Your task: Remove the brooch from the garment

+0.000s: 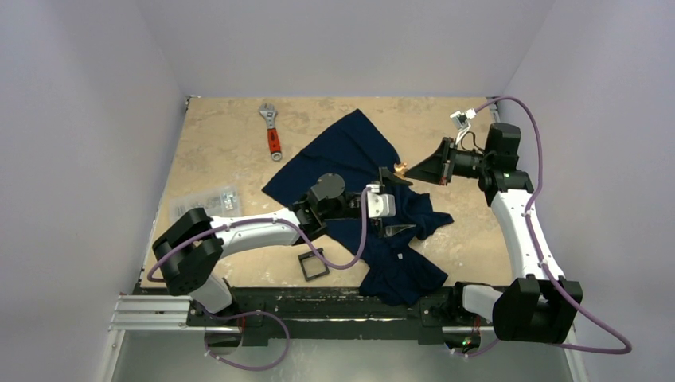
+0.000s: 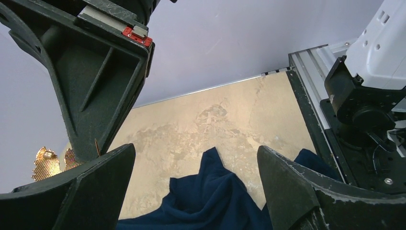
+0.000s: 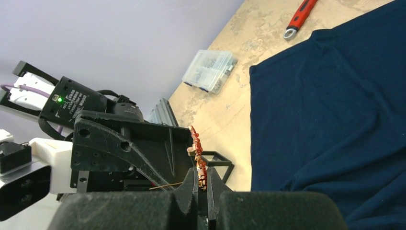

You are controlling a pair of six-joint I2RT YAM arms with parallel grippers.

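Right arm up from base, wrist turned leftward. Right gripper point(image 3: 202, 184) roughly level, fingers clenched on brooch point(image 3: 197, 151). Brooch in air, clear of garment point(image 1: 350, 147), near its right edge. Left arm stretched high over garment; left gripper point(image 2: 196, 151) close beside right gripper, jaws spread wide, holding nothing.

The lower end of the brooch point(image 3: 197, 148) is hidden between the pressed-together fingertips of the right gripper point(image 3: 201, 186), its shape is too small to be told in the top view, and the garment point(image 3: 330, 120) is cut off at the right wrist view's right edge.
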